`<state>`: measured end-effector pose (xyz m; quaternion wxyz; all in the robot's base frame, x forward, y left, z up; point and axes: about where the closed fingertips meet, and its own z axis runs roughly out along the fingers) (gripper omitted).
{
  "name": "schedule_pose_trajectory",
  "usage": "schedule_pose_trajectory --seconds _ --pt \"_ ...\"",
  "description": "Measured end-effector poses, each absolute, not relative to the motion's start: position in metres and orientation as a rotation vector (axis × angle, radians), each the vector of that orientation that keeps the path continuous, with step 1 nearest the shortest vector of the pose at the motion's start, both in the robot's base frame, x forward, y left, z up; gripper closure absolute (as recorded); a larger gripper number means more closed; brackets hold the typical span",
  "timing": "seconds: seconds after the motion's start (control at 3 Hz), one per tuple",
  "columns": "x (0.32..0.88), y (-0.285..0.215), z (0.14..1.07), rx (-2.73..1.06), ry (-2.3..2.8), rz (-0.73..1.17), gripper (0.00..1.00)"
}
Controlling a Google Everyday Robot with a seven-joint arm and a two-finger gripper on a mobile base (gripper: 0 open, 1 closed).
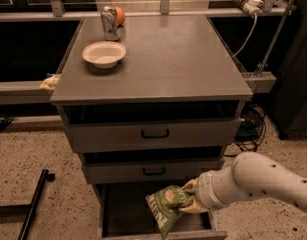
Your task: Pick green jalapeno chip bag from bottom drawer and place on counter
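The chip bag is hanging tilted over the open bottom drawer, with its lower end pointing down near the drawer's front lip and its red-orange logo facing up. The gripper is clamping the bag's right edge, its jaws closed on the crinkled foil. It is sitting just in front of the cabinet, below the middle drawer. The pale arm is reaching in from the right.

Above, the middle drawer and the top drawer are each standing slightly ajar, showing dark gaps over their fronts. The counter is carrying a white bowl near its left side. Behind the bowl a can is standing upright, with an orange ball just beside it. A black bar is lying on the speckled floor at the left, and cables are lying to the right of the cabinet.
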<state>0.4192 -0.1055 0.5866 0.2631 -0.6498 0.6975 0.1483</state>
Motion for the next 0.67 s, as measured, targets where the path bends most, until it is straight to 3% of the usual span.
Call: schedule_pose_trajectory --seconds 0.67 --pt "0.463 -0.108 0.804 -1.683 1.784 0.340 1.00"
